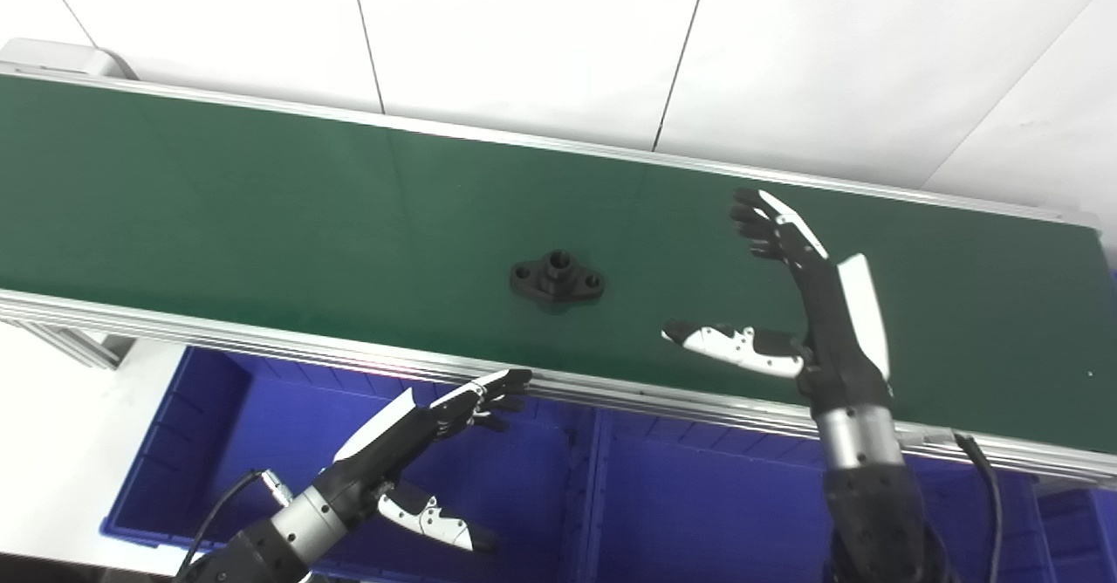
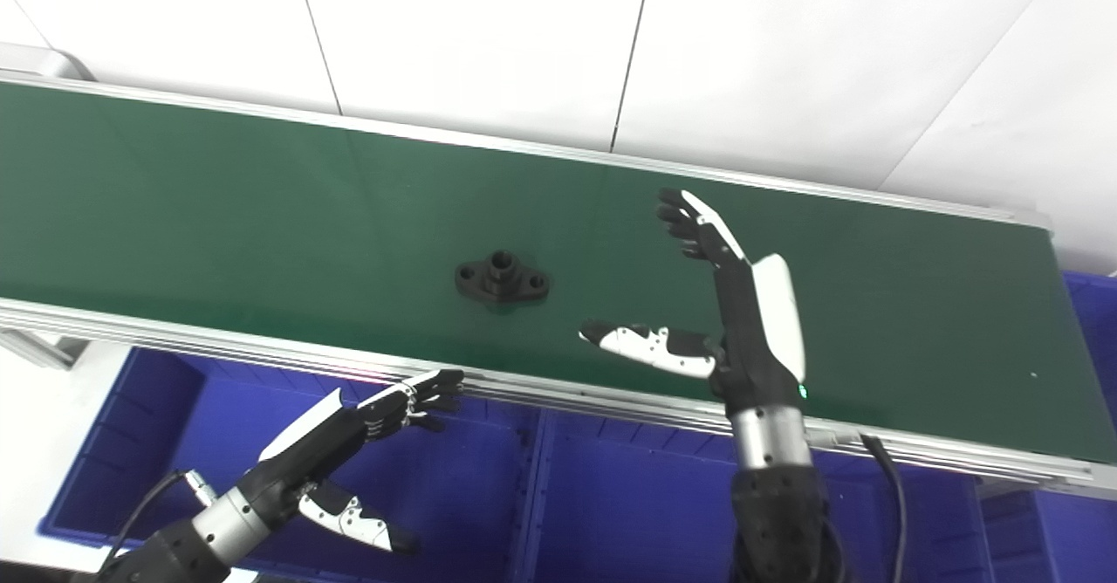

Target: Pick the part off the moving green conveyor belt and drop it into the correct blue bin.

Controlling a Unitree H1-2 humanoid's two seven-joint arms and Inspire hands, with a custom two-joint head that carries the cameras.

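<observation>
Black flanged part (image 1: 557,277) lying flat mid-frame on green conveyor belt (image 1: 262,216), hub w/ centre bore pointing up, two bolt ears out to either side. Nothing touching it.

Right hand (image 1: 785,304) over belt at centre-right of frame, spread wide, holding nothing: fingers (image 1: 768,225) pointing toward upper frame, thumb (image 1: 724,343) stuck out toward the part. Clear gap between thumb tip and part, so near but apart.

Left hand (image 1: 428,426) at lower centre-left, also wide and empty, over the blue bin (image 1: 201,426) w/ fingertips just at belt's near rail (image 1: 262,334). Looks like waiting.

Second blue bin (image 1: 698,496) at lower centre-right, under right forearm. Divider between the two roughly below the part. Which bin is correct: can't tell from here.

Step in hand, prob.: reach and grasp w/ right hand. To do well:
- Belt direction not readable from one moment; aim where part will be, not where it is.
- Come down over the hub, thumb one side, fingers opposite, across the narrow waist rather than ear to ear.
- Part sits low, so fingertips close to belt before closing; else likely to skid away.
- Lift clear of near rail before swinging to bin.
</observation>
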